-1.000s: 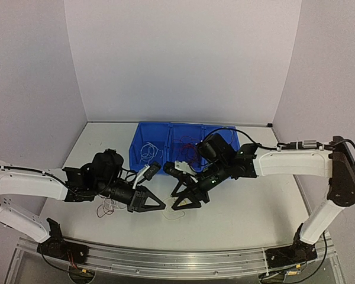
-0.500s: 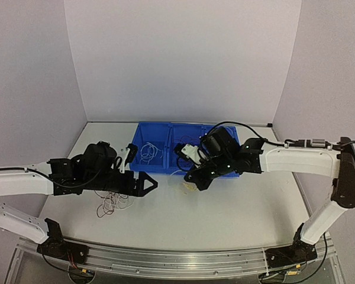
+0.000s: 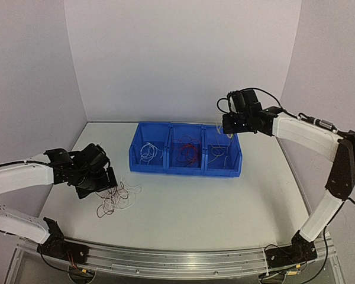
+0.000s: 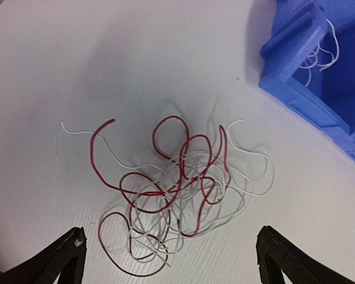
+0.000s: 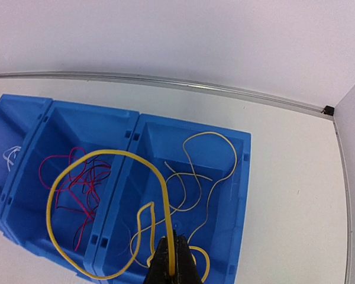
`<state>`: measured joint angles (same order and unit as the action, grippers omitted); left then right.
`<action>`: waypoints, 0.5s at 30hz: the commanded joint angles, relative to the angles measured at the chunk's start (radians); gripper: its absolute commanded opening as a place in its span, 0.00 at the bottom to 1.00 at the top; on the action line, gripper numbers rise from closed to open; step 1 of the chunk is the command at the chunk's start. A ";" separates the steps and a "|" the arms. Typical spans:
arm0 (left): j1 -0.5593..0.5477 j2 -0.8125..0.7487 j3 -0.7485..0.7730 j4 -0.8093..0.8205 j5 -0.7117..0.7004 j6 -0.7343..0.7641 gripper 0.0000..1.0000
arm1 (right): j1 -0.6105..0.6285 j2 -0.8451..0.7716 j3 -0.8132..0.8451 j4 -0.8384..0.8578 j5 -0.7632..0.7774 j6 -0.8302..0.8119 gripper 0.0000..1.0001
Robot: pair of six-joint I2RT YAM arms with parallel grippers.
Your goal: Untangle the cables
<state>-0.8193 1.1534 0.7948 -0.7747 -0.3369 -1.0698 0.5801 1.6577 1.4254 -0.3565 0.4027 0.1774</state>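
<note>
Tangle (image 4: 177, 195): red and white cables looped through one another in a loose heap on the desk (image 4: 65, 65). It fills the centre of the left wrist view and sits at lower left in the top view (image 3: 115, 199), well apart from the bins.
Left jaws: spread wide. Their two black tips show in the bottom corners of the left wrist view with nothing between them, and the heap lies just above them in the frame.
Right jaws: pressed together, pinching a yellow cable (image 5: 100, 158) at the bottom centre of the right wrist view.
Yellow cable: a big loop sweeps up and left from the pinch, crossing the middle and right compartments in the frame. In the top view it is too thin to make out for sure; a faint line seems to hang under the right wrist at upper right.
Blue bins (image 3: 185, 168): three compartments in a row at the centre of the top view.
Left compartment: white cables (image 3: 147, 152).
Middle compartment: red cables (image 3: 188, 154).
Right compartment: loose yellow cables (image 5: 216, 163).
</note>
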 commanded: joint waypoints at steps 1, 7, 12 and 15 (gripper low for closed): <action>0.054 -0.023 -0.029 0.026 0.035 0.035 1.00 | -0.027 0.165 0.138 -0.038 0.081 0.068 0.00; 0.084 0.021 -0.049 0.103 0.102 0.101 1.00 | -0.046 0.281 0.228 -0.082 0.080 0.106 0.00; 0.096 0.110 -0.039 0.131 0.127 0.132 1.00 | -0.046 0.267 0.220 -0.098 0.050 0.116 0.51; 0.107 0.158 -0.036 0.177 0.157 0.164 0.96 | -0.046 0.209 0.189 -0.099 -0.013 0.106 0.62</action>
<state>-0.7264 1.2613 0.7502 -0.6750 -0.2263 -0.9646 0.5323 1.9538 1.6050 -0.4442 0.4526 0.2710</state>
